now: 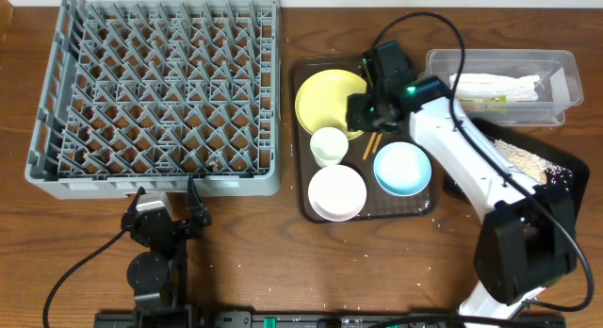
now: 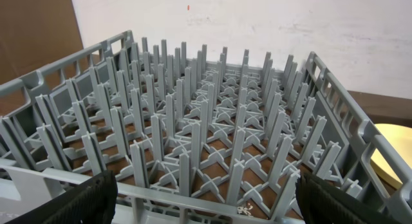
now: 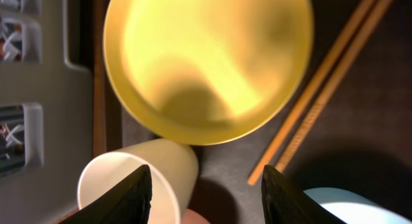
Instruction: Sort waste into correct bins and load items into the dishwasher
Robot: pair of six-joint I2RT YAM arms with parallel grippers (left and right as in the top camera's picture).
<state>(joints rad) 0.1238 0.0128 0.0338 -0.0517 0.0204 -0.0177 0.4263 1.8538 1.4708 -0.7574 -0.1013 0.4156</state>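
The yellow plate (image 1: 330, 102) (image 3: 206, 63), small white cup (image 1: 329, 145) (image 3: 129, 185), white bowl (image 1: 337, 191), light blue bowl (image 1: 402, 168) (image 3: 341, 208) and wooden chopsticks (image 1: 372, 145) (image 3: 322, 89) all lie on the brown serving tray (image 1: 386, 207). My right gripper (image 1: 369, 111) (image 3: 206, 179) hovers open above the tray between cup and chopsticks, holding nothing. Its left finger is over the cup's rim. The grey dish rack (image 1: 155, 88) (image 2: 206, 121) stands with no dishes in it. My left gripper (image 1: 170, 191) (image 2: 206, 198) is open at the rack's near edge.
The clear tub (image 1: 499, 59) at the back right holds the white wrapper (image 1: 495, 83) and the green-and-yellow sachet (image 1: 490, 104). Beside it, partly under my right arm, the black tray (image 1: 556, 172) carries rice scraps (image 1: 523, 156). Crumbs dot the table.
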